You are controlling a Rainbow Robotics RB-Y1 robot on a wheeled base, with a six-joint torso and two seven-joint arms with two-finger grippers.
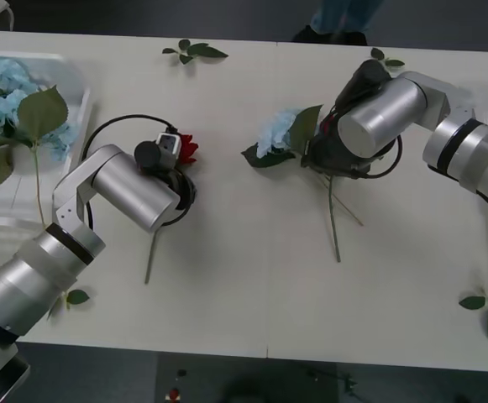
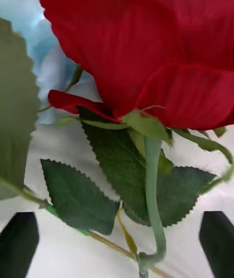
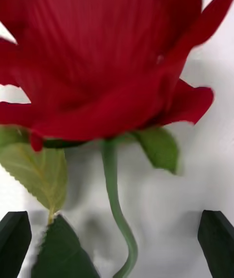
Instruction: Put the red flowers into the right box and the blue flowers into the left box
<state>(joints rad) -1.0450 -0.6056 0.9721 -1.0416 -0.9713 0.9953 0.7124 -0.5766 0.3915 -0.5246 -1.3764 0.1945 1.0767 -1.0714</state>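
Each gripper is open, a rose stem running lengthwise between its fingers: left gripper [image 3: 117,246] over one rose [image 3: 105,49], right gripper [image 2: 117,244] over another [image 2: 146,39] (blue flower beside it).

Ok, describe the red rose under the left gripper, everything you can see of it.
The red rose lies on the white table beneath the left gripper, whose black fingers stand open on either side of its stem. It looks artificial: broad fabric-like petals, green sepals, a thin curved green stem and serrated leaves. From the front, its bloom peeks past the wrist, the stem trailing toward the robot.
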